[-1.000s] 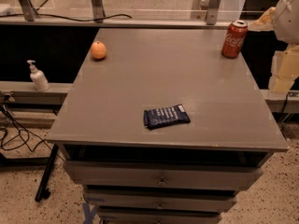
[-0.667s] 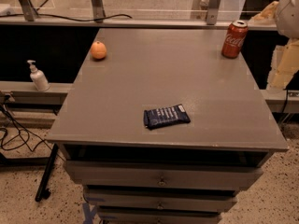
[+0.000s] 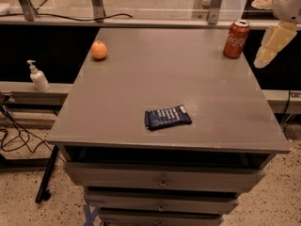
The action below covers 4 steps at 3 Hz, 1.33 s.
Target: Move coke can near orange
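Observation:
The red coke can (image 3: 236,38) stands upright at the far right corner of the grey table (image 3: 188,79). The orange (image 3: 99,50) sits near the far left edge, well apart from the can. My gripper (image 3: 268,22) hangs at the right edge of the view, just right of the can and off the table's side. Its cream fingers (image 3: 273,44) are spread wide apart and hold nothing. The gripper does not touch the can.
A dark blue snack packet (image 3: 167,117) lies near the table's front middle. Drawers (image 3: 162,180) sit under the tabletop. A soap dispenser (image 3: 37,76) stands on a low ledge to the left. A rail with metal posts (image 3: 96,1) runs behind the table.
My gripper has moved a little left, closer to the can. The can, orange and packet have not moved.

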Each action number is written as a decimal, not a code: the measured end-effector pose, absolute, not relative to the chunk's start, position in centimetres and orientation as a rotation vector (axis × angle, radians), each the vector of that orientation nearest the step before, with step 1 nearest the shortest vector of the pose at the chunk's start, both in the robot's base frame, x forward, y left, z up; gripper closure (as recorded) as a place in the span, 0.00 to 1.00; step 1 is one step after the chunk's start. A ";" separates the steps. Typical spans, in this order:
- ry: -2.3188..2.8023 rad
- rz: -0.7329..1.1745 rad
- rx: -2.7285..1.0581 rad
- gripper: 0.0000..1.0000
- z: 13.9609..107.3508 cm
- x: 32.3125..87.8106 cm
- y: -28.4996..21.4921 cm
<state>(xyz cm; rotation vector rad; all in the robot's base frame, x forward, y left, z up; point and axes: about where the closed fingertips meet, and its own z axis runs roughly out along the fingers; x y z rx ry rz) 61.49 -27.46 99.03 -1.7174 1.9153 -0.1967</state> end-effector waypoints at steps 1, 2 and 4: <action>1.992 -0.103 -1.570 0.00 95.6 65.8 -29.9; 2.062 0.015 -1.387 0.00 92.3 68.4 -31.0; 1.988 0.267 -0.945 0.00 90.8 71.2 -32.0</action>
